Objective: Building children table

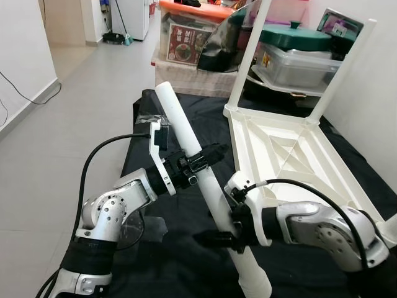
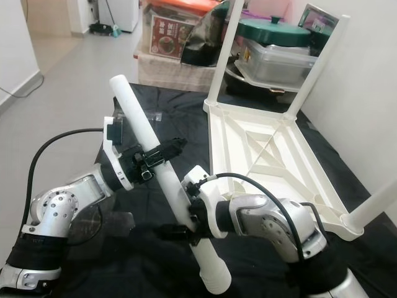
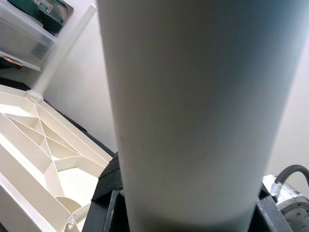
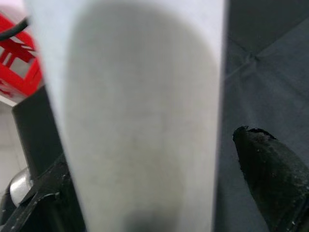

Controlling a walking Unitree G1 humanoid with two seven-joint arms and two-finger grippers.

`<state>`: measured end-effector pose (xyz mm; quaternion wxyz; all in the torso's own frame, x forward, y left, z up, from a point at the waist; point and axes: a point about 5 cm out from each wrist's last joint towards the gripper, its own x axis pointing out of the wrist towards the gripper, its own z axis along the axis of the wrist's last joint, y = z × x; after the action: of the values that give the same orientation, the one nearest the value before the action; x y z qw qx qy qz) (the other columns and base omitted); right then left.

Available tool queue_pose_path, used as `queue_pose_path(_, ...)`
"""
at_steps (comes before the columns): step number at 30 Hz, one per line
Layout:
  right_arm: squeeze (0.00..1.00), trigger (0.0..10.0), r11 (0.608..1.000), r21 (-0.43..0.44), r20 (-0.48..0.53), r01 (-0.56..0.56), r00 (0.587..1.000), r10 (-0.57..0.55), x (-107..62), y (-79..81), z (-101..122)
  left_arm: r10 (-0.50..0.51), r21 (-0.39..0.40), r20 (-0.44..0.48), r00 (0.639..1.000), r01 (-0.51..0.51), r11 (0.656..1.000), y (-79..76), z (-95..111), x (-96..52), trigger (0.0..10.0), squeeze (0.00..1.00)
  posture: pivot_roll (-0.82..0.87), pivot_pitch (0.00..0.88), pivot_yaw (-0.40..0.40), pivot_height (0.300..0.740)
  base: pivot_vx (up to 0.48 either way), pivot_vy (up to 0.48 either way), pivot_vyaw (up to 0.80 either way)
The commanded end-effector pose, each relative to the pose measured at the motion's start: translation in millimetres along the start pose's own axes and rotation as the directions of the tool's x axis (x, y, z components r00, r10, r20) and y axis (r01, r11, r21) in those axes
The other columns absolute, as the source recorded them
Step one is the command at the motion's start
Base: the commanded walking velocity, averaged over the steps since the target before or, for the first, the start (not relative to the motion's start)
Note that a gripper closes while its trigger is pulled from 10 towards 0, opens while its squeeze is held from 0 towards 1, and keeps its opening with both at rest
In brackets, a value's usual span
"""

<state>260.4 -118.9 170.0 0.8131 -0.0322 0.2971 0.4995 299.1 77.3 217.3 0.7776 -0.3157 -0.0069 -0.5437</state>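
The table leg, a long white tube, was held off the black cloth by the left gripper alone, slanting from its upper end near the robot's left down to its lower end close to the robot's body. The left gripper had its jaws clamped on the leg around the middle, its black fingers crossing the tube. The right gripper was at the same leg lower down, its jaws open around the tube from the robot's right side. In the left wrist view the leg stood right against the camera, and in the right wrist view the tube ran between the two black fingers.

The white tabletop lay upside down on the black cloth to the robot's right, its ribbed underside facing up. Two white legs already stood upright in its far corners, and another leg rose from its near right corner. Beyond the cloth sat a stack of plastic storage boxes, one carrying a green lid, and the grey tiled floor stretched away on the left.
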Motion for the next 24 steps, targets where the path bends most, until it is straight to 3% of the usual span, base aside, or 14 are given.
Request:
queue_pose_path(1, 0.00, 4.3, 1.000, -0.006, -0.019, -0.019, 1.000, 0.019, 12.7, 2.6, -5, -0.030, -0.014, -0.071, 0.997, 0.029, 0.999, -4.3, -17, 9.0, 0.0, 0.00, 0.12, 0.000, -0.145, 0.740, 0.000, 0.000, 0.00)
queue_pose_path(2, 0.00, 4.3, 1.000, -0.006, -0.019, -0.019, 1.000, 0.019, 12.7, 2.6, -5, -0.030, -0.014, -0.071, 0.997, 0.029, 0.999, -4.3, -17, 9.0, 0.0, 0.00, 0.12, 0.000, -0.145, 0.740, 0.000, 0.000, 0.00)
queue_pose_path(3, 0.00, 0.7, 0.999, -0.009, -0.012, -0.030, 0.999, 0.030, 13.5, 3.5, -5, -0.030, -0.014, -0.072, 0.997, 0.029, 0.999, -4.2, -17, 8.6, 0.0, 0.00, 0.12, 0.000, -0.145, 0.740, 0.000, 0.000, 0.00)
queue_pose_path(4, 0.00, 0.7, 0.999, -0.009, -0.012, -0.030, 0.999, 0.030, 13.5, 3.5, -5, -0.030, -0.014, -0.072, 0.997, 0.029, 0.999, -4.2, -17, 8.6, 0.0, 0.00, 0.12, 0.000, -0.145, 0.740, 0.000, 0.000, 0.00)
queue_pose_path(5, 0.00, 0.0, 0.999, -0.010, -0.006, -0.046, 0.999, 0.046, 14.1, 5.4, -5, -0.025, -0.016, -0.070, 0.997, 0.024, 1.000, -3.1, -17, 7.6, 0.0, 0.00, 0.13, 0.000, -0.148, 0.740, 0.000, 0.000, 0.00)
queue_pose_path(19, 0.00, 0.0, 0.993, -0.027, -0.004, -0.112, 0.994, 0.112, 14.4, 17.1, -11, -0.018, -0.009, -0.092, 0.996, 0.017, 1.000, 0.7, -24, 8.5, 0.0, 0.00, 0.11, 0.000, -0.135, 0.740, 0.000, 0.000, 0.00)
queue_pose_path(20, 0.00, 0.0, 0.993, -0.026, 0.001, -0.112, 0.994, 0.112, 14.3, 17.4, -11, 0.002, 0.006, -0.097, 0.995, -0.001, 1.000, 3.4, -25, 9.3, 10.0, 0.00, 0.11, 0.000, -0.135, 0.740, 0.000, 0.000, 0.00)
queue_pose_path(21, 0.00, 0.0, 0.993, -0.024, 0.006, -0.112, 0.994, 0.112, 14.1, 17.6, -11, 0.016, 0.020, -0.092, 0.996, -0.015, 1.000, 5.4, -25, 9.5, 10.0, 0.80, 0.11, 0.000, -0.135, 0.740, 0.000, 0.000, 0.00)
queue_pose_path(22, 0.00, 0.0, 0.993, -0.024, 0.006, -0.112, 0.994, 0.112, 14.1, 17.6, -11, 0.016, 0.020, -0.092, 0.996, -0.015, 1.000, 5.4, -25, 9.5, 10.0, 0.80, 0.11, 0.000, -0.135, 0.740, 0.000, 0.000, 0.00)
queue_pose_path(23, 0.00, 0.0, 0.993, -0.024, 0.010, -0.112, 0.994, 0.112, 13.9, 17.8, -11, 0.025, 0.024, -0.079, 0.997, -0.023, 0.999, 6.9, -24, 9.5, 10.0, 1.00, 0.11, 0.000, -0.135, 0.740, 0.000, 0.000, 0.00)
queue_pose_path(24, 0.00, 0.0, 0.994, -0.023, 0.013, -0.111, 0.994, 0.111, 13.6, 17.9, -11, 0.037, 0.021, -0.062, 0.997, -0.036, 0.999, 8.7, -23, 9.4, 10.0, 1.00, 0.11, 0.000, -0.135, 0.740, 0.000, 0.000, 0.00)
